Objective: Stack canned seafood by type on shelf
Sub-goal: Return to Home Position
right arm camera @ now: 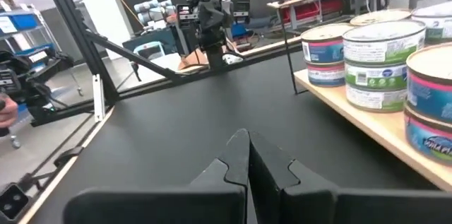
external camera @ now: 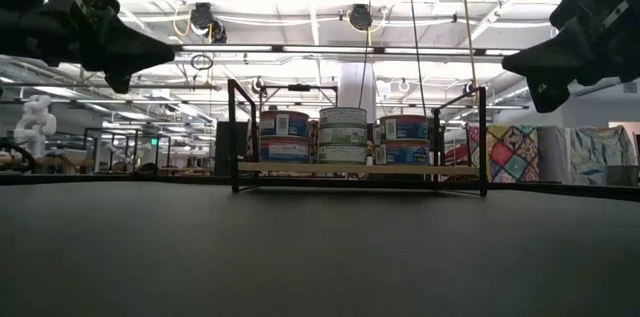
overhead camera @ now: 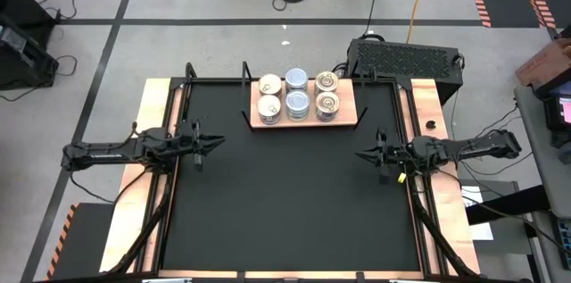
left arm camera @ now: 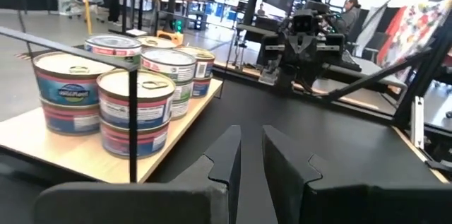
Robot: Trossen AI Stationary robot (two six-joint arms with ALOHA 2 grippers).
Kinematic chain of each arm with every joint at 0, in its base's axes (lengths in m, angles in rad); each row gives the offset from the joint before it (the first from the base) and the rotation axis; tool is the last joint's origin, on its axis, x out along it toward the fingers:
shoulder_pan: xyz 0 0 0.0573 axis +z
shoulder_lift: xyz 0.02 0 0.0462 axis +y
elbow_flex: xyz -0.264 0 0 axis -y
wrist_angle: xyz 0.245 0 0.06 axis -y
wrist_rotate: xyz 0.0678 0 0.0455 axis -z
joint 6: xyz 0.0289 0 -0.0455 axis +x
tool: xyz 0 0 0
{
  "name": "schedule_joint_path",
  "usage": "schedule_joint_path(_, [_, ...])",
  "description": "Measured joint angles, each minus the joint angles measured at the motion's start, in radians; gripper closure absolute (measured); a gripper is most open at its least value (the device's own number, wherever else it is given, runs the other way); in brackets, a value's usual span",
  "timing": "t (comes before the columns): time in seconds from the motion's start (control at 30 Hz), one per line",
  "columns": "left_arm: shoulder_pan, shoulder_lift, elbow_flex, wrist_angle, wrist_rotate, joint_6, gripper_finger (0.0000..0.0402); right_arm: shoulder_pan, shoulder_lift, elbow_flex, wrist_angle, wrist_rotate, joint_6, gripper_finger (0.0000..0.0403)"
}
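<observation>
Cans all on the shelf, arms out at the sides

The shelf (overhead camera: 303, 123) sits back-centre on the bench (overhead camera: 285, 212). The cans (overhead camera: 296, 104) are on it in six stacks, three across and two deep. A box (overhead camera: 406, 55) is behind the back right corner. The left gripper (overhead camera: 217, 140) hangs over the left side and the right gripper (overhead camera: 360, 153) over the right, both well apart from the shelf.

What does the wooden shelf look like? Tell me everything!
The shelf is a flat, light-brown wooden board with thin black metal posts at its ends. They hold it level, just above the black table, at its far middle. Six short stacks of tins stand on it, in two rows of three. Nothing else touches it.
</observation>
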State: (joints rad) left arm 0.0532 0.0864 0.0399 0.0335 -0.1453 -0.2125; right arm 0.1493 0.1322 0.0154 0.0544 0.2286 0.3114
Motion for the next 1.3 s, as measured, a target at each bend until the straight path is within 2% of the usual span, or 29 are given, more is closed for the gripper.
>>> schedule_joint_path(0.2, [0.0,-0.046,0.0,-0.033,-0.022,-0.017,0.0341,-0.007,0.002,0.0,-0.001,0.0,-0.071,0.0403])
schedule_joint_path(0.47, [0.0,-0.045,0.002,-0.082,-0.068,0.019,0.034,-0.006,0.022,0.0,-0.002,0.0,-0.055,0.0403])
schedule_joint_path(1.3, [0.0,-0.045,0.002,-0.089,-0.068,0.037,0.034,-0.006,0.041,0.0,-0.003,0.001,-0.043,0.0403])
